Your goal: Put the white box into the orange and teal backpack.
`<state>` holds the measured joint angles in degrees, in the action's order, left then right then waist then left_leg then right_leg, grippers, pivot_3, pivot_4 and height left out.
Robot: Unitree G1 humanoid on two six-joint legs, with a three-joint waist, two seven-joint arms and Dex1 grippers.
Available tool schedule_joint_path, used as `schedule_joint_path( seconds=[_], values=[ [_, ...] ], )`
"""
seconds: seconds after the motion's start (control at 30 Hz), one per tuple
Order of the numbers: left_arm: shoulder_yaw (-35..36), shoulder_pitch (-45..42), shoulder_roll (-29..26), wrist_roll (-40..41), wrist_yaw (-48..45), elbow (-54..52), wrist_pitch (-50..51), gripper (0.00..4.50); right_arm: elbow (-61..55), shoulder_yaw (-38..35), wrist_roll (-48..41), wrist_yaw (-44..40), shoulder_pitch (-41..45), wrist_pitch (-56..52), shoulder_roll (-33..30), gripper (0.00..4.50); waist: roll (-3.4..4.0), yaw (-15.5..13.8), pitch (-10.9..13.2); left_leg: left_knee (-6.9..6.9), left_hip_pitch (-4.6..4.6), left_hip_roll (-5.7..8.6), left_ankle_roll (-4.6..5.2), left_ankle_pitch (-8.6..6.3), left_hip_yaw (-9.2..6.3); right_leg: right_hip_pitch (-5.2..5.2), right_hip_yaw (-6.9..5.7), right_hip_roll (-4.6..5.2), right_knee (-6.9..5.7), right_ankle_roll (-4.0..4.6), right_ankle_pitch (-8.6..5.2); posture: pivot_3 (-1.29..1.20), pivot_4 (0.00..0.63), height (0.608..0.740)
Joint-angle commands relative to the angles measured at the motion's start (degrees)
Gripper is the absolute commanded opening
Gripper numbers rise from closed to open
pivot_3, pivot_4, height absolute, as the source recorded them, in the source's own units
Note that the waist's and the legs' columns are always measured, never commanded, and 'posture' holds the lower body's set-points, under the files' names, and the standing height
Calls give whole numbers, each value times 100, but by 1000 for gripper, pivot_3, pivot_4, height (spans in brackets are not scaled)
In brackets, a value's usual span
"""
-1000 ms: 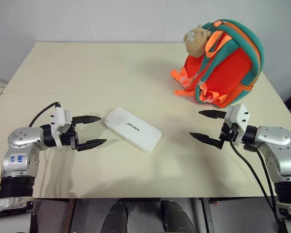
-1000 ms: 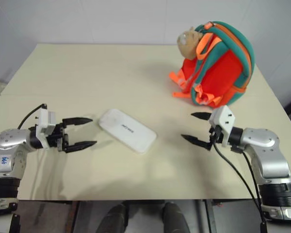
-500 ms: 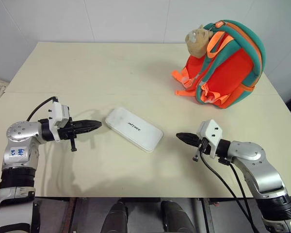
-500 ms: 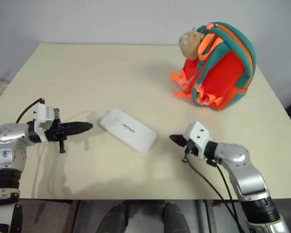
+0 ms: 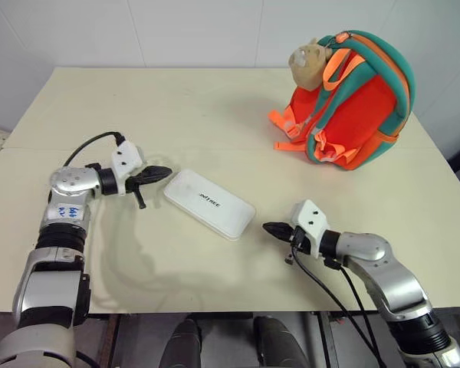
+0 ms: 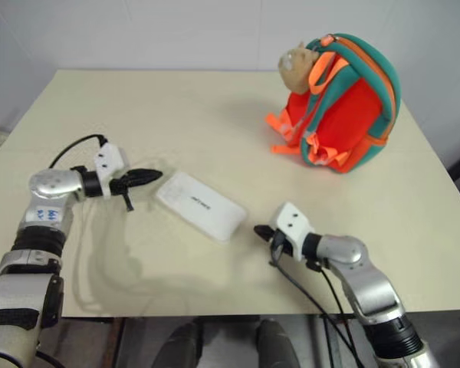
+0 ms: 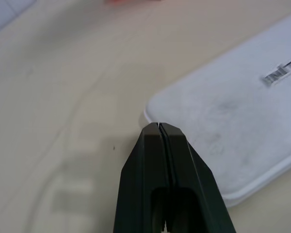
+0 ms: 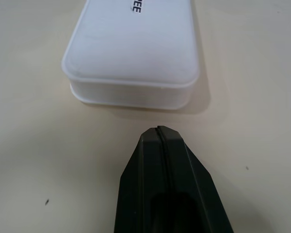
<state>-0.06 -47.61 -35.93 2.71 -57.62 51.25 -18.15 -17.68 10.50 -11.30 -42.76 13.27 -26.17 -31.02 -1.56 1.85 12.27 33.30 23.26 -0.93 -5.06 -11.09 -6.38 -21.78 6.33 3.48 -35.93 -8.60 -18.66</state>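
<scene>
- The white box (image 5: 209,204) lies flat on the cream table (image 5: 176,107), a little left of the table's middle, its long axis running diagonally from far-left to near-right, with the dark lettering facing up.
- At the far left, the left gripper (image 5: 162,172) has its two black fingers pressed together with nothing between them; the tip points toward the box's far-left corner and sits just beside it. In the left wrist view the closed tip (image 7: 158,127) appears right at the rounded corner of the box (image 7: 242,131); whether it touches cannot be told.
- Right of the box, the right gripper (image 5: 268,228) is likewise closed on nothing, its tip aimed at the box's near-right short end and near it. The right wrist view shows a strip of bare table between the closed tip (image 8: 158,130) and the box's end wall (image 8: 131,94).
- At the far right, the orange and teal backpack (image 5: 353,100) stands upright near the table's back right corner, well apart from the box and both grippers, with a tan plush toy (image 5: 310,61) at its upper left side and orange webbing straps (image 5: 287,126) trailing onto the tabletop.
</scene>
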Motion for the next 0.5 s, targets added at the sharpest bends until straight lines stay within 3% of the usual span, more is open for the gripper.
schedule_joint_path(
  seconds=[0.03, 0.17, 0.5],
  values=[
    [-31, -196, 27, -290, 628, 188, -77, 19, -181, 11, 7, 101, 48, -97, 58, 0, 0, -8, 0, 0, 0, 0, 0, 0, 0, 0, 0, 0, 0, 0, 0, 0, 150, 740],
    [9, -249, 95, -375, 1073, 344, -57, 19, -213, 20, -5, 118, 40, -156, 78, 0, -1, -20, 0, 1, 2, 1, 0, 0, -1, -1, -1, 0, -2, -3, 1, 0, 150, 740],
    [-93, -120, 463, -311, 979, 280, -4, 19, -85, 13, 29, 144, 182, -149, 173, 0, -1, -13, 0, 3, 2, 1, 0, 0, -1, -1, -1, 0, -4, -4, 1, 0, 150, 740]
  ],
)
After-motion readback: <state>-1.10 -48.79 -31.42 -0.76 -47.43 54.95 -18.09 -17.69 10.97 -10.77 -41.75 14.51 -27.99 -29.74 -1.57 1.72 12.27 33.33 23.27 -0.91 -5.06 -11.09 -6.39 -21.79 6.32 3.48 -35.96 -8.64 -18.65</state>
